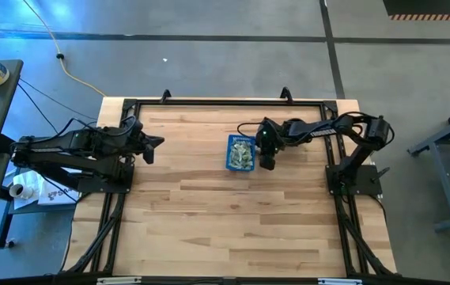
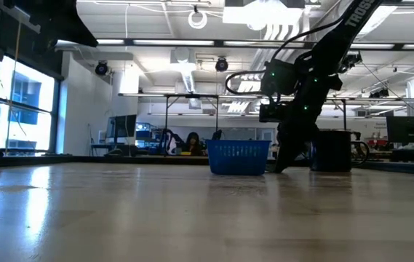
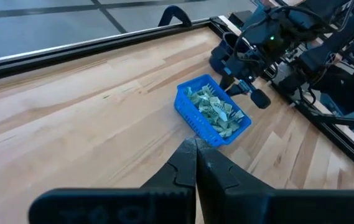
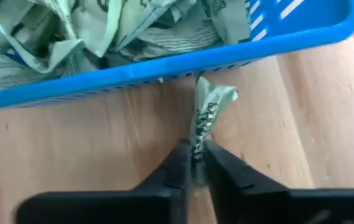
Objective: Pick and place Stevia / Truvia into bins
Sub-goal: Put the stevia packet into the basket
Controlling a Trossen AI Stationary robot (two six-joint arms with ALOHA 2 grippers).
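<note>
The blue tray (image 1: 240,153) sits on the wooden table (image 1: 209,214) a little toward the far edge and right of centre. In the high view its long axis runs from the far side of the table toward the near side. It is heaped with pale green and white sweetener packets (image 1: 243,152), crumpled and lying at mixed angles, so no common direction can be read from the pile (image 3: 215,111).

The right gripper (image 1: 267,161) is low at the tray's right side, just beside its long wall. In the right wrist view its two dark fingers (image 4: 177,167) are pinched together on a single packet (image 4: 206,117), which stands on edge between them. The packet's long axis runs straight out from the fingertips toward the tray wall (image 4: 164,68), and its free, crumpled end touches or nearly touches the outside of that blue wall, over bare wood rather than inside the tray. Dark print runs lengthwise along the packet.

In the low view the tray (image 2: 239,157) shows as a slotted blue box with the right arm (image 2: 301,94) coming down close at its right.

The left gripper (image 1: 155,144) waits well apart from the tray, near the table's left edge, pointing toward it; its fingers (image 3: 183,165) are closed together with nothing between them.
</note>
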